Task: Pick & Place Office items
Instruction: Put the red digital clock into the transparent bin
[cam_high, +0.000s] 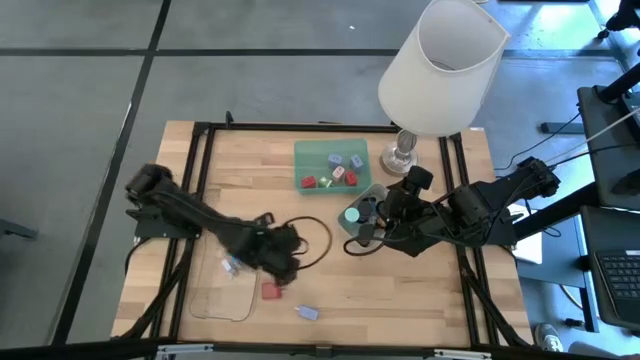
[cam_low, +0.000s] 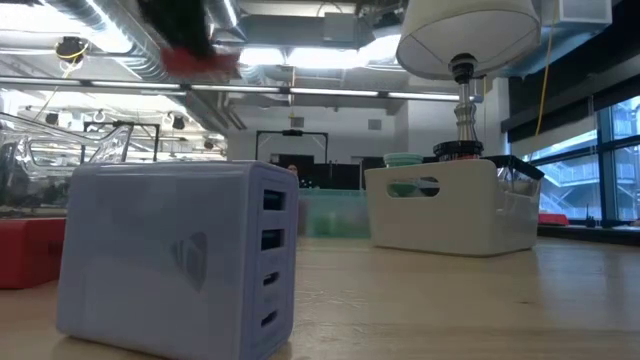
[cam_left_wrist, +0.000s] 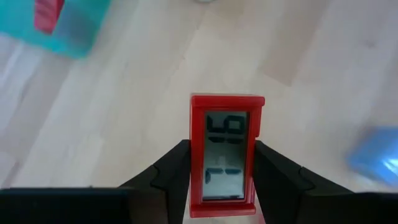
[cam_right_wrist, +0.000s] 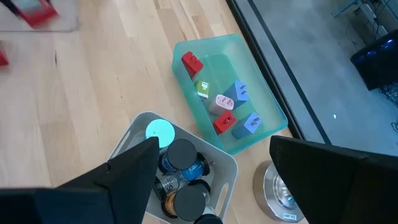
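Your left gripper clenches one red clock above the table. Your right gripper, released, hovers over the grey tray. The green tray holds two red blocks and two blue ones.

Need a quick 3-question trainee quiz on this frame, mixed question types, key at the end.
1. True or false: the left gripper is shut on the small red digital clock.
2. Which container does the right gripper hover over?
A. green plastic tray
B. grey plastic bin
C. clear flat tray
3. Fill in: the pale blue charger block lies on the ____ table, outside every tray.

Key:
1. True.
2. B; its fingers stand apart above the black round caps and teal disc.
3. Wooden.
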